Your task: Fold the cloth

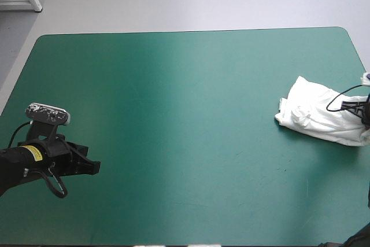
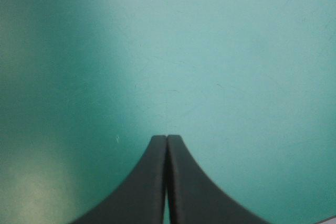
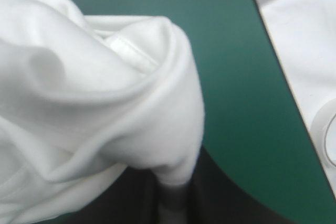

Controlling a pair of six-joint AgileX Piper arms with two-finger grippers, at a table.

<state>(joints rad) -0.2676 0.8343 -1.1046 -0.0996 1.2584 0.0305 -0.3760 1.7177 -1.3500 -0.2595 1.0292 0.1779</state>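
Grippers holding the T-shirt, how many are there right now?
1. The right gripper, at the right edge of the teal-green cover, is shut on the crumpled T-shirt. The left gripper is shut on nothing, over bare cover near the left edge.

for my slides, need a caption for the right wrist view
Right gripper, jaws shut on the crumpled T-shirt beside the teal-green table edge

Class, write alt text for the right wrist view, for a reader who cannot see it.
The right end effector is shut on a fold of the crumpled white T-shirt, which bulges ahead of it and to one side. Bare teal-green cover lies beyond, up to its edge.
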